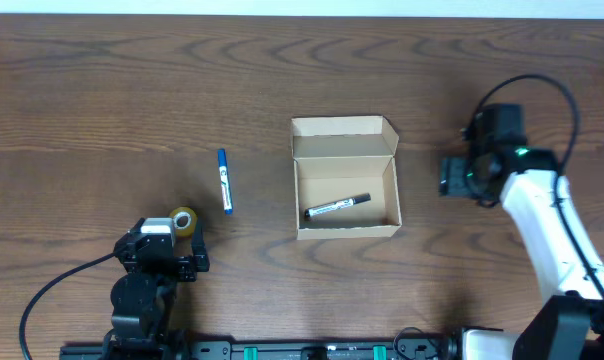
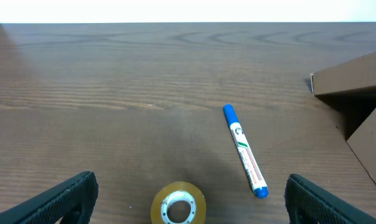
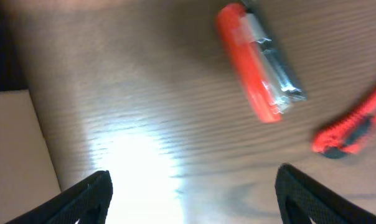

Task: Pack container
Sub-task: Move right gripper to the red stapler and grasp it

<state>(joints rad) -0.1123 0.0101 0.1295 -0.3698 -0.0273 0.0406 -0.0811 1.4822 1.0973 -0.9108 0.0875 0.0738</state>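
**A:** Which way is the box [image 1: 344, 231] from the right claw [image 3: 194, 174]?

**B:** Just off its left side. Only a tan wall shows at the left edge of the wrist view. From the left claw [image 2: 189, 179] the box is ahead and off to the right, well apart, so the right arm is the nearer one.

**A:** And how does the box lie?

**B:** Its long axis runs across, from one claw toward the other, so a short end faces the right claw. It opens upward, and the flap stands back on the far side, away from both arms. A black marker [image 1: 337, 207] lies slanted inside.

**A:** The claws?

**B:** Both are released, fingers spread, grasping nothing. The right one hangs over bare counter [image 3: 144, 81]. A red tube [image 3: 253, 59] lies ahead and to its right, slanting away.

**A:** Next load?

**B:** My guess is that tube — then a short carry leftward. The tape roll [image 2: 178, 208] sits just in front of the left claw. The blue marker [image 2: 244, 152] is beyond it, pointing nearly straight away.
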